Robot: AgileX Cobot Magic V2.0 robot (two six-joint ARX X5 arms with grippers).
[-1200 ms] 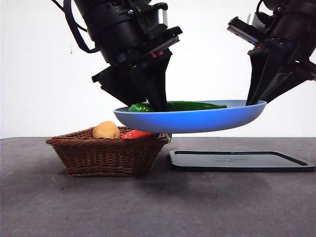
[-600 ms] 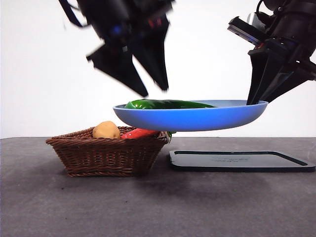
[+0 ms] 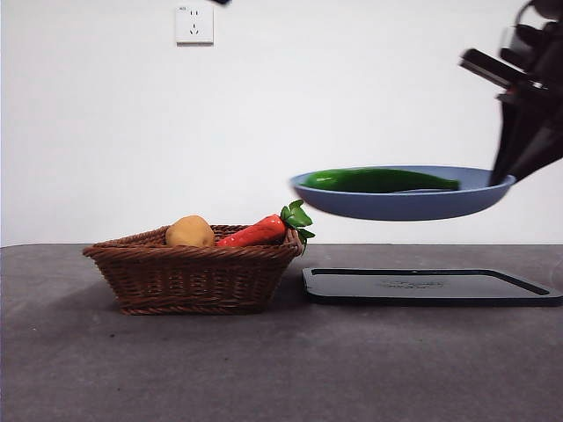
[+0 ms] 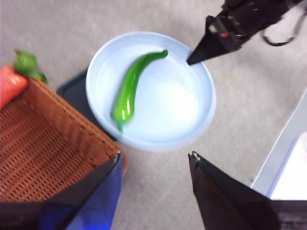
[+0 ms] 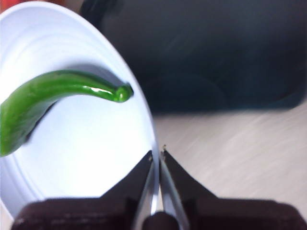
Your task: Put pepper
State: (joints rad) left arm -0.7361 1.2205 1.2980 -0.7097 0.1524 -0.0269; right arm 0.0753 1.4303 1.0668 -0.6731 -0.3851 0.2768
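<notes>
Right gripper [image 5: 157,154], at the right edge of the front view, pinches the rim of the blue plate [image 3: 396,204] with its jaws nearly together. It holds the plate in the air above the black tray [image 3: 429,287]. The pepper [image 3: 378,180] lies in the plate. Since half a second ago the plate has shifted toward the right of the frame, clear of the wicker basket [image 3: 195,277]. The large dark arm at upper left has gone from the front view, uncovering a white wall socket [image 3: 194,24]; no writing on it is legible. Only the left wrist view shows the left gripper [image 4: 156,155], jaws wide apart and holding nothing, above the basket edge and plate. The carrot [image 3: 261,232] and potato [image 3: 189,232] sit in the basket.
</notes>
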